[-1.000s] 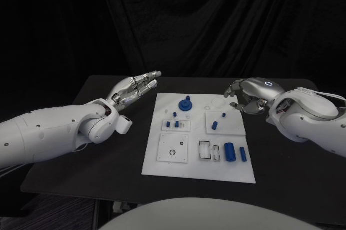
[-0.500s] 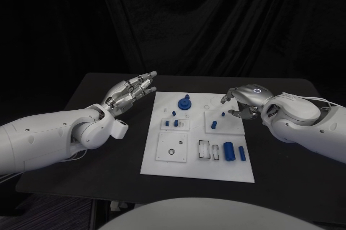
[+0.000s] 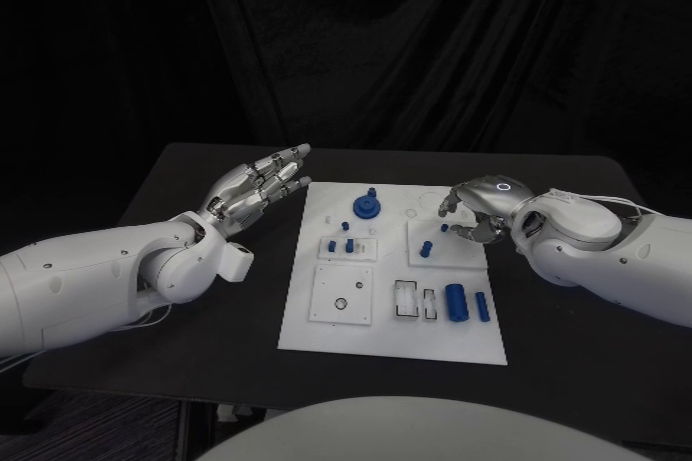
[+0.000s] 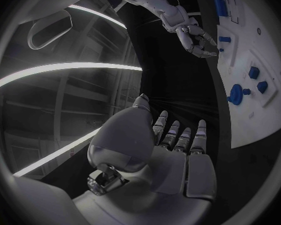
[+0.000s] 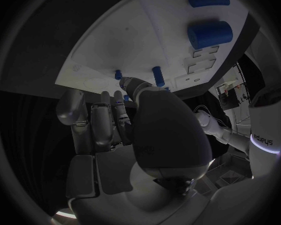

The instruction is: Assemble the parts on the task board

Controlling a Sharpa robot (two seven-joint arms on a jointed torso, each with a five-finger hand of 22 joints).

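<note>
Black curtain behind black table (image 3: 188,211); task board (image 3: 346,331) centered, left hand (image 3: 260,186) fingers straight together, right hand (image 3: 473,209) curled empty.

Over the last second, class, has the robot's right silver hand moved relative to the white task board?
Yes: the right silver hand moved inward over the white task board's far right edge.

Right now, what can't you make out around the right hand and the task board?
- Head view: the right hand covers the task board edge; contact with the small blue peg is unclear.
- Right wrist view: the palm hides its fingertips.
- Left wrist view: the circle's rim cuts off the board.
- Head view: holes near the blue gear are too small.
</note>
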